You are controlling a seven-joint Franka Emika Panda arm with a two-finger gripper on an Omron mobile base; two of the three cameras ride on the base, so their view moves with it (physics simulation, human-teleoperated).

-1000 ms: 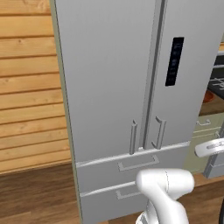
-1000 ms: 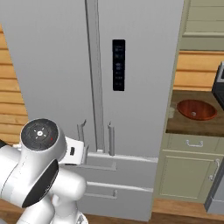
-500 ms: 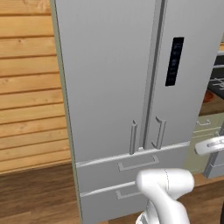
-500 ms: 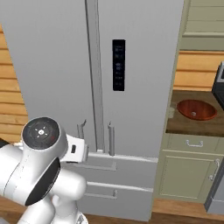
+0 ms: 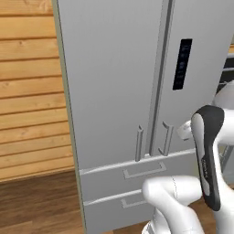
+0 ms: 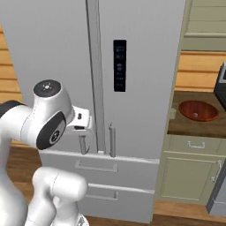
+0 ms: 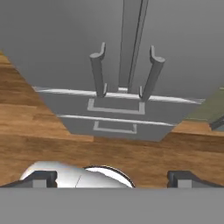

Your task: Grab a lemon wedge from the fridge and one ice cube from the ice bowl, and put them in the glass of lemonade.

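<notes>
Two bar handles [image 7: 124, 72] on the shut fridge [image 5: 119, 91] face the empty tool [image 7: 111, 177], its jaws wide. Door-opening is the step in hand; next, likely, closing on one handle and pulling.

Closed grey fridge [image 6: 137, 79], reddish-brown ice bowl [image 6: 198, 110] on counter [image 6: 194, 127] beside it

The shut fridge [image 5: 119, 91] hides its contents; its top is cropped.

One fridge [image 5: 114, 91] — two door handles [image 7: 99, 70], two drawers [image 7: 114, 107], one ice bowl [image 6: 198, 110]
</notes>
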